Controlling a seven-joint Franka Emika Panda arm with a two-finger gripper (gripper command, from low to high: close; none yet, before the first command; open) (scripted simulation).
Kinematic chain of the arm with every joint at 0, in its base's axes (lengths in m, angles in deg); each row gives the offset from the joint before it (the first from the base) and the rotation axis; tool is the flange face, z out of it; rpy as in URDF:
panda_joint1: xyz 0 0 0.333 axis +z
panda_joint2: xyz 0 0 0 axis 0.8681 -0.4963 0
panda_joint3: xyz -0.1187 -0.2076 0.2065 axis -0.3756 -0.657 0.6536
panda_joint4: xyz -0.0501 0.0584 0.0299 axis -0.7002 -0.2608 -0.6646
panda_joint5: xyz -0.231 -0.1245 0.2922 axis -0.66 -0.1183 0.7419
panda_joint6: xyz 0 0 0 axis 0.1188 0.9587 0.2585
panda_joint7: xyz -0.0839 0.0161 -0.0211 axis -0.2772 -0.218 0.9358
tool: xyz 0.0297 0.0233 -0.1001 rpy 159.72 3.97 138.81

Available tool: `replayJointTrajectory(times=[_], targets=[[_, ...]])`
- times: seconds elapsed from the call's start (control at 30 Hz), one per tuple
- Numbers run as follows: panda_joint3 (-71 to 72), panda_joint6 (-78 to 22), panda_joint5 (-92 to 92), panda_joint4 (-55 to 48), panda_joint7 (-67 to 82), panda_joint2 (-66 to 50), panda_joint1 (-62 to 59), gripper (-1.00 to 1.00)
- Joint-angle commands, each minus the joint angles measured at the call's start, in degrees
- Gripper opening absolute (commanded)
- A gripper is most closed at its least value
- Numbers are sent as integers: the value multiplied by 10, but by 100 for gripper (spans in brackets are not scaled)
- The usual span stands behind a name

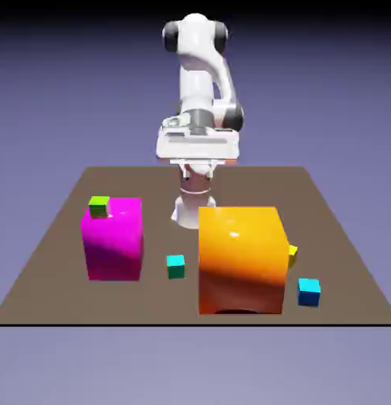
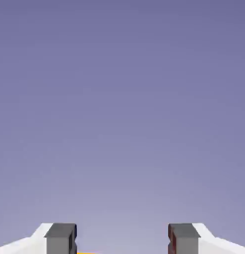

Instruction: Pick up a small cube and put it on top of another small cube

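The gripper point(image 2: 122, 239) stands open, holding nothing. The blue cube point(image 1: 309, 291) sits on the counter point(image 1: 56, 261) beside the orange block point(image 1: 240, 257). The lime-green cube point(image 1: 99, 206) rests atop the magenta block point(image 1: 113, 241).

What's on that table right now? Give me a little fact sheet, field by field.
big blocks: magenta block; orange block
lime-green cube: on the magenta block's top corner
teal-green cube: on the table between the big blocks
sky-blue cube: on the table, exterior view's right of orange
yellow cube: mostly hidden behind orange
claw: open, empty
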Motion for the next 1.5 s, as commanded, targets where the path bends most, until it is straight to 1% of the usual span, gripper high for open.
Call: replayJointTrajectory(times=[0.0,1.47], targets=[[21,-10,5,-9,-21,3,-15,0],[934,-444,214,-422,-934,154,-681,0]])
